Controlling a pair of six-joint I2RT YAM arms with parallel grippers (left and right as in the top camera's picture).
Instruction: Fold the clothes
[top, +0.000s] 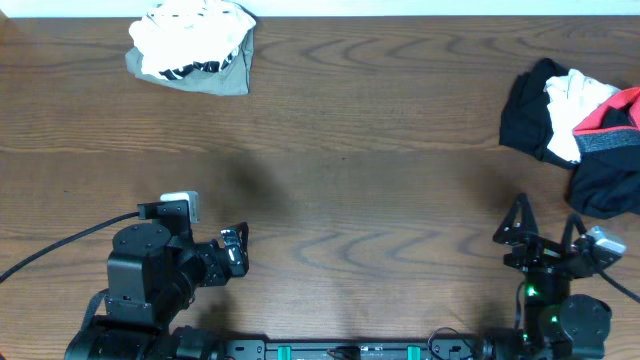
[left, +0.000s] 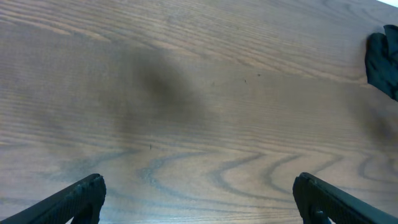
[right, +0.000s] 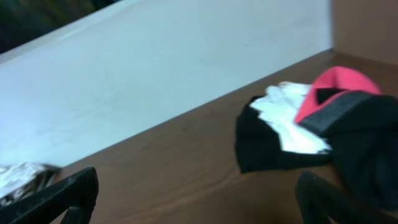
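Observation:
The clothes lie in two crumpled heaps at the back of the wooden table. At the back left is a white top with black-white striped trim on a khaki piece (top: 192, 48). At the right edge is a heap of black, white and red pieces (top: 580, 120) (right: 311, 121). My left gripper (top: 234, 250) (left: 199, 199) hovers open over bare wood at the front left, far from both heaps. My right gripper (top: 545, 228) (right: 199, 196) is open at the front right, just short of the black heap. Nothing is between either pair of fingers.
The wooden table (top: 350, 150) stretches between the heaps. A pale wall or board (right: 155, 68) rises behind the table's far edge. A corner of the black cloth (left: 380, 59) shows at the right edge of the left wrist view. A black cable (top: 60, 245) runs off to the left.

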